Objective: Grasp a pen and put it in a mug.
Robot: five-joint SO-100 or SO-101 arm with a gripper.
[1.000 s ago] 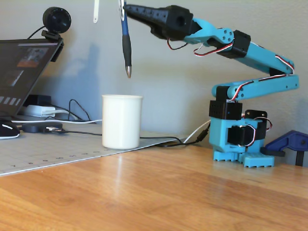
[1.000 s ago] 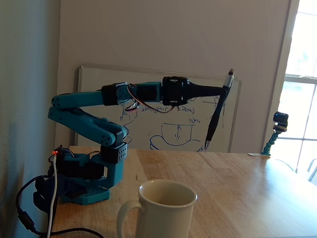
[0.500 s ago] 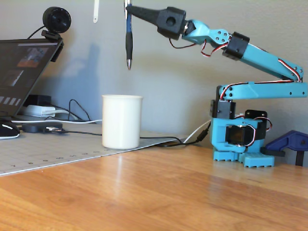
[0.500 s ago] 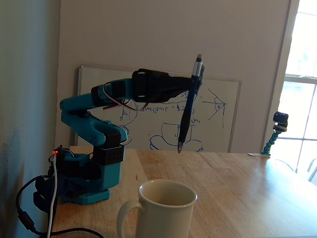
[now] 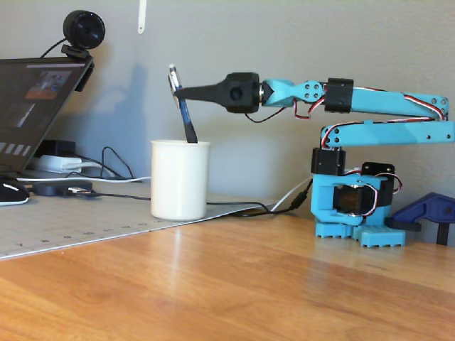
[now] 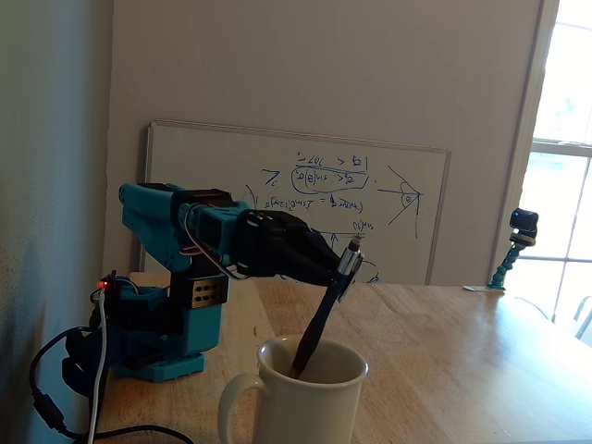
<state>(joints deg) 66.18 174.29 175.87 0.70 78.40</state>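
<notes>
The pen [image 5: 183, 105] is clamped near its upper end by the gripper [image 5: 178, 91], whose black jaws are closed on it in both fixed views. It is held tilted, with its lower end already inside the mouth of the white mug [image 5: 180, 179] directly beneath the gripper. In a fixed view the pen [image 6: 325, 310] is seen slanting down from the gripper [image 6: 344, 270] into the mug [image 6: 305, 401], whose handle is turned left.

A white mug [image 5: 180, 179], a dark pen [image 5: 186, 117] with a silver tip, a blue arm [image 5: 387, 106] with a black claw [image 5: 176, 92], and a light wooden counter [image 5: 249, 284] were seen.
</notes>
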